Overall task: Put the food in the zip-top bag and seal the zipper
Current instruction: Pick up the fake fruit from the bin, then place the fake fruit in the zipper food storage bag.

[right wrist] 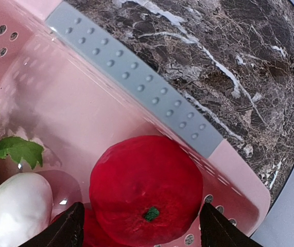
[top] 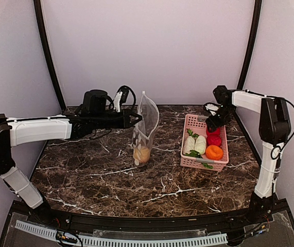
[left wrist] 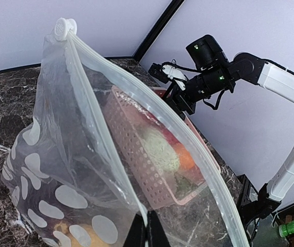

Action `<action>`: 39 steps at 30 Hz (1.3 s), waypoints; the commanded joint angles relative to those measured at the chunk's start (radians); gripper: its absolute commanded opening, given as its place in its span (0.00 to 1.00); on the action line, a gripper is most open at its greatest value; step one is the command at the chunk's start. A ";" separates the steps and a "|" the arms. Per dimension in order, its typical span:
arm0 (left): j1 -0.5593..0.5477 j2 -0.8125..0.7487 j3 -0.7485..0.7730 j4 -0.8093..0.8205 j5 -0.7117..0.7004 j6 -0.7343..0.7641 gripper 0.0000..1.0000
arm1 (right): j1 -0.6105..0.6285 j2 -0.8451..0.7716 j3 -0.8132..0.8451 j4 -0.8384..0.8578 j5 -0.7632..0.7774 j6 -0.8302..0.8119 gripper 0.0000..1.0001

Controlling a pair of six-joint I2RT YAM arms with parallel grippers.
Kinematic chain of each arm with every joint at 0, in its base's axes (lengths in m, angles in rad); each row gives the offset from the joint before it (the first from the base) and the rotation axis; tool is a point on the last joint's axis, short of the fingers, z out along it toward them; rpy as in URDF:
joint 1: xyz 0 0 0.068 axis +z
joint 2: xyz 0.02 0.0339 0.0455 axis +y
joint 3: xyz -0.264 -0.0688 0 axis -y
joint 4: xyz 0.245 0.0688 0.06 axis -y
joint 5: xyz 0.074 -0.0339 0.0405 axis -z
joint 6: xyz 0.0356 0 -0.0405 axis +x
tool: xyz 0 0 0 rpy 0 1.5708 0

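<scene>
**A:** Two questions: where's the bag, and the jaws?

**B:** Bag (top: 148,117) stands mid-table (top: 95,175), its edge gripped by the closed left jaws, a yellowish piece (top: 142,153) inside. Right jaws hang open over a red ball (right wrist: 144,188) in the basket (top: 190,123), right.

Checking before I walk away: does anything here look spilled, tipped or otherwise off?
Nothing stands out. The bag hangs upright from the shut left gripper, with a yellowish piece at its bottom. The other food lies in the basket, which sits flat. Nothing has spilled.
</scene>
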 commanded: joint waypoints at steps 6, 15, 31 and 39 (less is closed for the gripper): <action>-0.003 0.005 0.017 -0.008 0.018 -0.004 0.01 | -0.008 0.047 0.034 0.034 0.003 0.041 0.74; -0.003 0.035 0.035 -0.036 0.034 0.025 0.01 | -0.009 0.083 0.068 0.011 0.018 0.029 0.69; -0.002 0.060 0.063 -0.076 0.046 0.069 0.01 | -0.010 -0.187 0.015 -0.034 -0.163 0.008 0.55; -0.003 0.072 0.069 -0.075 0.025 0.070 0.01 | -0.008 -0.366 0.023 -0.046 -0.445 0.009 0.52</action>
